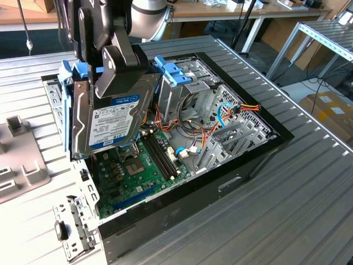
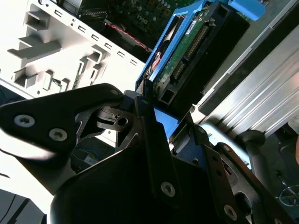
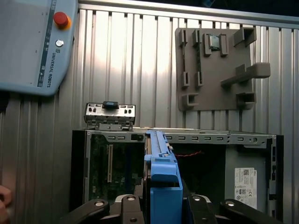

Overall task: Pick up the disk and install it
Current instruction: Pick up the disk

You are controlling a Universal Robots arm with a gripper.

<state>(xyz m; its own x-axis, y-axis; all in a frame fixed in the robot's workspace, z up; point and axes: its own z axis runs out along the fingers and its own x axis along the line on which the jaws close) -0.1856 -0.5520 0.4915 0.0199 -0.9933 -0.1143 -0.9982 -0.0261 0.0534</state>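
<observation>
Overhead, the end effector (image 1: 113,83) pinches the disk (image 1: 113,126) above the case (image 1: 231,185) holding a motherboard (image 1: 129,182).

- An open case (image 1: 220,187) sat on the ribbed table (image 1: 298,221), motherboard (image 1: 129,176) exposed.
- A blue latch (image 1: 175,74) topped its cage (image 1: 168,105).
- A grey plate (image 3: 215,84) and a pendant (image 3: 32,46) lay well apart.
- A metal bracket (image 1: 71,223) lay beside the case.

1. We see the computer case (image 1: 220,187) lying open on the table (image 1: 298,221).
2. Above the case, over its motherboard (image 1: 132,176), the disk (image 1: 113,118) hangs in the gripper (image 1: 117,81).
3. Inside the case stands the drive cage (image 1: 185,94).
4. Outside the case, at the exterior view's left, lies a fixture plate (image 1: 16,160). A metal bracket (image 1: 71,226) lies just beside the case's near corner.
</observation>
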